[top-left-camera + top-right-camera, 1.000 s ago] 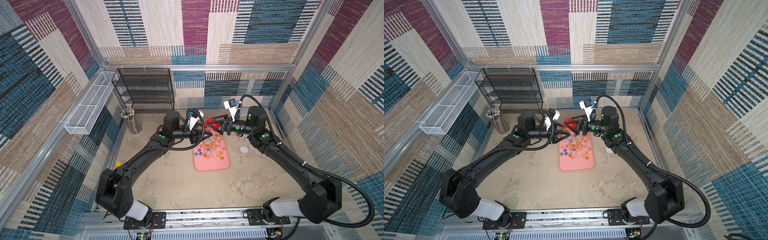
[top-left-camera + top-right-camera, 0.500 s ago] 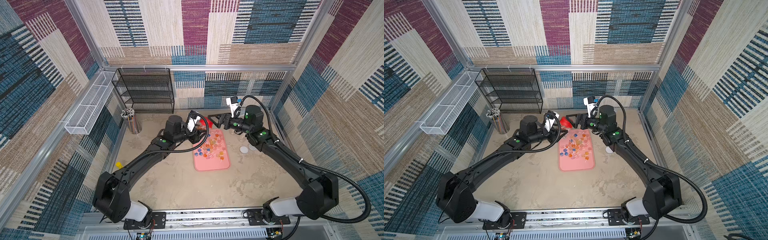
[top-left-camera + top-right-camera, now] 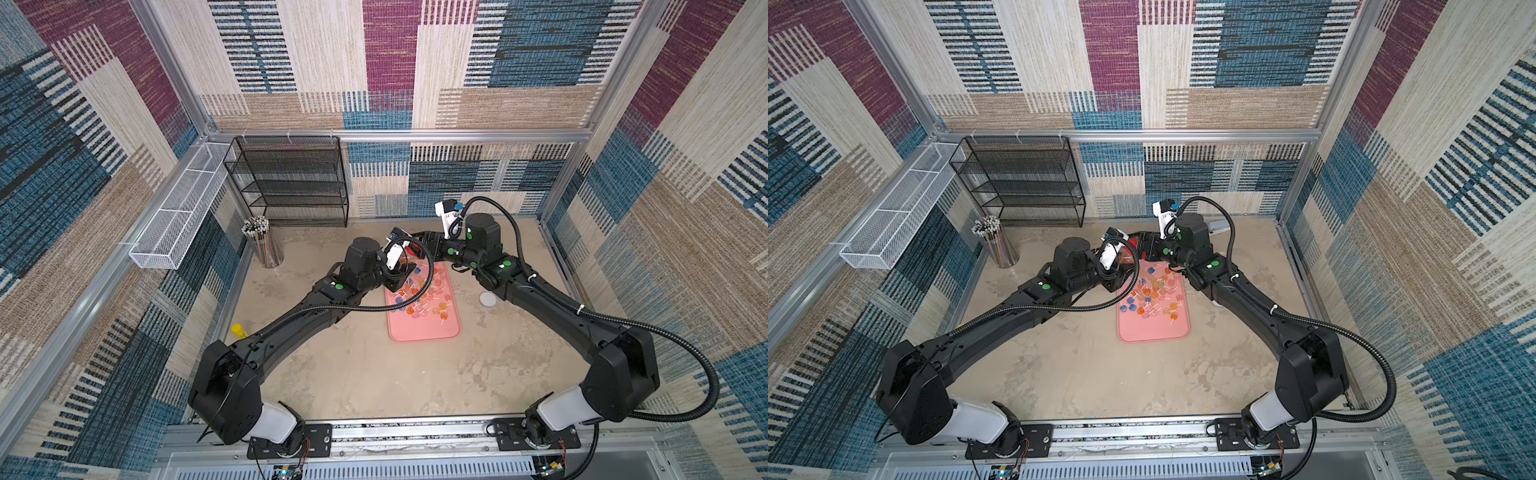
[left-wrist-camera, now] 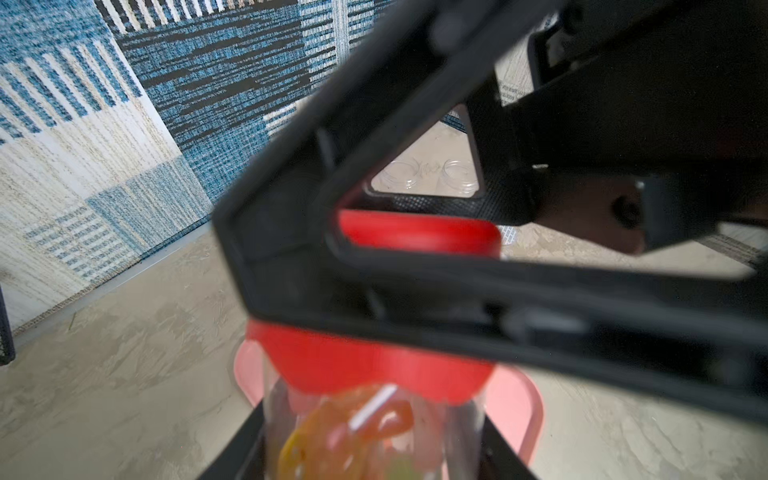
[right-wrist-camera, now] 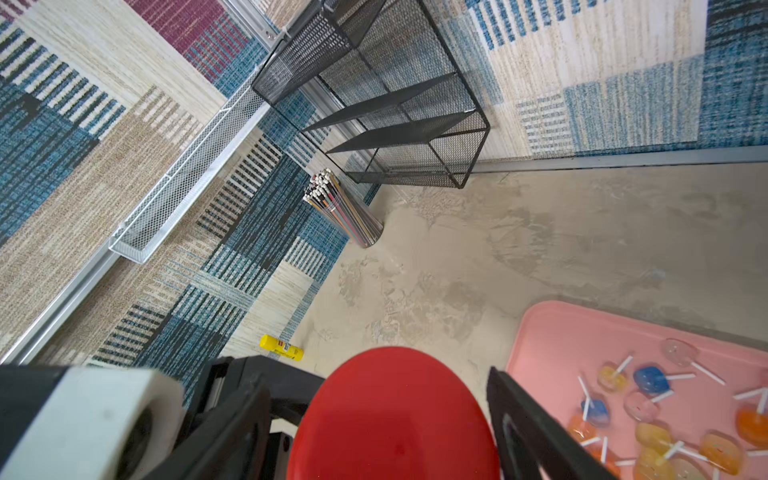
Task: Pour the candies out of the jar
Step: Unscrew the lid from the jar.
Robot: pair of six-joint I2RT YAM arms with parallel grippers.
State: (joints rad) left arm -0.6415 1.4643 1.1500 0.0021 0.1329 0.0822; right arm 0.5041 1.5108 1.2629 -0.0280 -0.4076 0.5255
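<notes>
You see a black wire-mesh shelf rack [image 3: 291, 178] at the back wall, a clear cup of coloured pencils [image 3: 264, 245] just beside it. A yellow glue stick [image 3: 239, 330] lies apart on the table [image 3: 374, 382].

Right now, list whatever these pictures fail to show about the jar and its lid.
Candies left in the jar: left wrist view is blurred and cut off at the bottom edge.
Whether the right hand touches the red lid: the right wrist view's edge cuts off the contact.
The jar in both top views: the left arm's camera and cable hide most of it.

Lab enclosure (carpet-lined aluminium frame [image 3: 415, 135])
</notes>
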